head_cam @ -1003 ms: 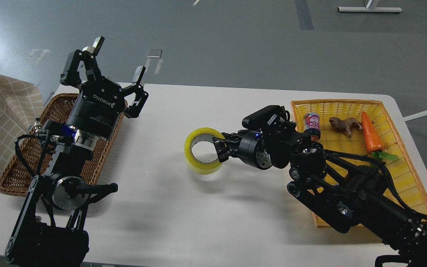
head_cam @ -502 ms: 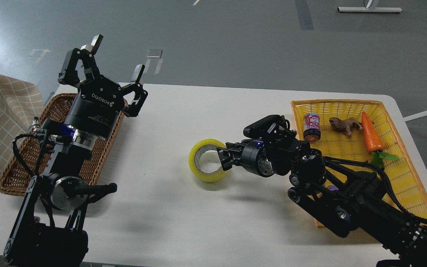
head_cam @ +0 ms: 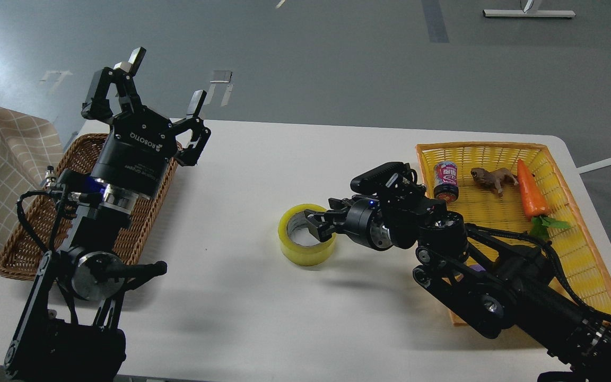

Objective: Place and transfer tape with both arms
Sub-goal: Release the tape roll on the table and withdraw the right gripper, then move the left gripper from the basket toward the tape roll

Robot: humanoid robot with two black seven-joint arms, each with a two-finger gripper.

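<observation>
Right gripper [head_cam: 320,227] fingers open at tape [head_cam: 305,243] wall, roll resting on white table [head_cam: 242,180]. Left gripper [head_cam: 163,79] raised over wicker basket [head_cam: 35,239], fingers apart.

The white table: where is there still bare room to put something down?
The table is bare between the wicker basket and the tape, along its far edge, and across the near middle. It is crowded on the right: the right gripper is open at the tape's wall, and the yellow basket holds a can, toy animal and carrot.
</observation>
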